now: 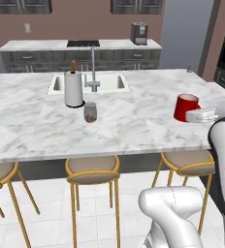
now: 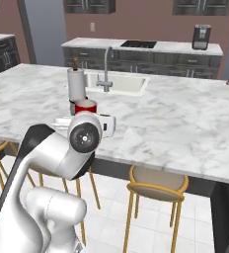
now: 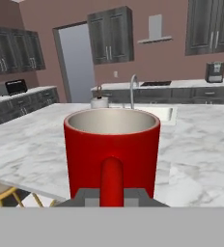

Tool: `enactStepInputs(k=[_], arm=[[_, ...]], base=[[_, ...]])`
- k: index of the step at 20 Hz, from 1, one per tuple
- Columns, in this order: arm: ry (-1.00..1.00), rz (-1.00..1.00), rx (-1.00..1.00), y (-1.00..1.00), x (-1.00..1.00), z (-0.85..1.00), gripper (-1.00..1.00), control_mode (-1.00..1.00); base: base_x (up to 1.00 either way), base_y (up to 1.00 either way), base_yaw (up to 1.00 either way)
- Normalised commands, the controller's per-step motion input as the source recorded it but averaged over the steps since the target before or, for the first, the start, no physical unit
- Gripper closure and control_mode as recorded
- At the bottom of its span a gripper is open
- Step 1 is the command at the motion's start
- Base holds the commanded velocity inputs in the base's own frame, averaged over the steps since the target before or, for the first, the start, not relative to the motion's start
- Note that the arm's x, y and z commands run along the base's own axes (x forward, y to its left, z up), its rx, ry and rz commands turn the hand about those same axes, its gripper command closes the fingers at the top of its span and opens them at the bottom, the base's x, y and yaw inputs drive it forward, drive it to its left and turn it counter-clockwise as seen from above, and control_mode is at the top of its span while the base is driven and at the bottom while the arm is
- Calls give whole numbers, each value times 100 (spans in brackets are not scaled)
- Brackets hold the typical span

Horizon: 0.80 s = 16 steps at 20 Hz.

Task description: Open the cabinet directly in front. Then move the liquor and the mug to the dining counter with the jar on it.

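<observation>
The small bright red mug [image 3: 112,149] is held upright in the air near the front edge of the white grey-veined marble dining counter [image 1: 46,126], its handle pinched between the gripper [image 3: 112,197] fingers. Letting go before lowering it could make it fall.

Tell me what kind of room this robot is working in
A home kitchen, rendered rather than real. A marble island counter has an inset sink with a faucet, yellow-legged stools stand along it, and dark wall cabinets hang over a back counter holding a coffee machine.
</observation>
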Motion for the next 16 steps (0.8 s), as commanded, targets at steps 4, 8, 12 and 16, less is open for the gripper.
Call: enactStepInputs(k=[4,8,12,16], arm=[[0,0,0,0,0,0,100,100],[0,0,0,0,0,0,100,100],[0,0,0,0,0,0,100,100],[0,0,0,0,0,0,100,100]], base=[[57,-2,0],[97,0,-1],[100,1,-3],[79,1,-2]])
